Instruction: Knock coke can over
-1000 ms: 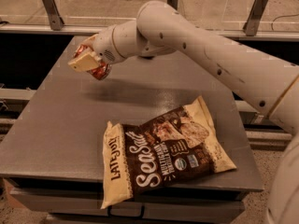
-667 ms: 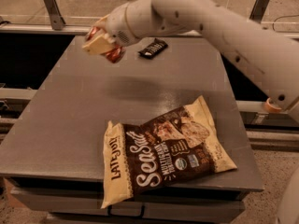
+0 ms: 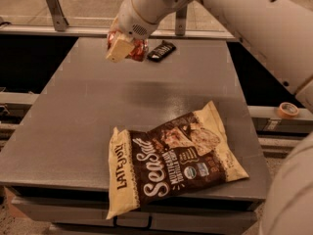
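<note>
My gripper (image 3: 122,47) hangs over the far left part of the grey table (image 3: 73,131). It is shut on the coke can (image 3: 139,51), a small red can that shows on both sides of the cream front finger (image 3: 118,49). The can is tilted and held well above the table top; most of it is hidden by the gripper. The white arm reaches in from the upper right.
A small black snack bar wrapper (image 3: 161,50) lies just right of the gripper at the table's far edge. A large Late July chip bag (image 3: 171,160) lies flat at the near middle. A tape roll (image 3: 287,109) sits on a ledge to the right.
The gripper, with the red can in it, has moved right and a little farther back along the table. The arm no longer covers the snack bar wrapper.
</note>
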Controlling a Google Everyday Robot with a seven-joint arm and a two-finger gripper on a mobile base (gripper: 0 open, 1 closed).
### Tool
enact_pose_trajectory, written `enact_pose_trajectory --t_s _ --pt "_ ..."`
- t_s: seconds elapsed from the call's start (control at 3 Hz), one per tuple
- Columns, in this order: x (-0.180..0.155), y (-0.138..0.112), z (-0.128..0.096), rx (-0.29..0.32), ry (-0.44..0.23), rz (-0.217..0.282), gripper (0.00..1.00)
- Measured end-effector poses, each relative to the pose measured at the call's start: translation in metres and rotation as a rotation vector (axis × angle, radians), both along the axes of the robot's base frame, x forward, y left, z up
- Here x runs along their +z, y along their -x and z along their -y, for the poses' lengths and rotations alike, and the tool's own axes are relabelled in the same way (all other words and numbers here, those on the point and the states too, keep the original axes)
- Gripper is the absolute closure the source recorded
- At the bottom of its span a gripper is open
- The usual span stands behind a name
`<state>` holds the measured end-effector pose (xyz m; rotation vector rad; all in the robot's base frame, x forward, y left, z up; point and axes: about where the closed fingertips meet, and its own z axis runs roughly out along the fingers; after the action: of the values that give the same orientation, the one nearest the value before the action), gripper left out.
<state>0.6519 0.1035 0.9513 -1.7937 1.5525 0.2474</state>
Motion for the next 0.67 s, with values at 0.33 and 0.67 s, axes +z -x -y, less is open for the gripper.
enact_pose_trajectory --t_s 0.33,0.67 --pt "-0.046 0.026 -0.003 0.097 0.177 -0.085 1.0" --pt "-0.079 0.049 -0.018 0.182 0.254 -0.164 0.82"
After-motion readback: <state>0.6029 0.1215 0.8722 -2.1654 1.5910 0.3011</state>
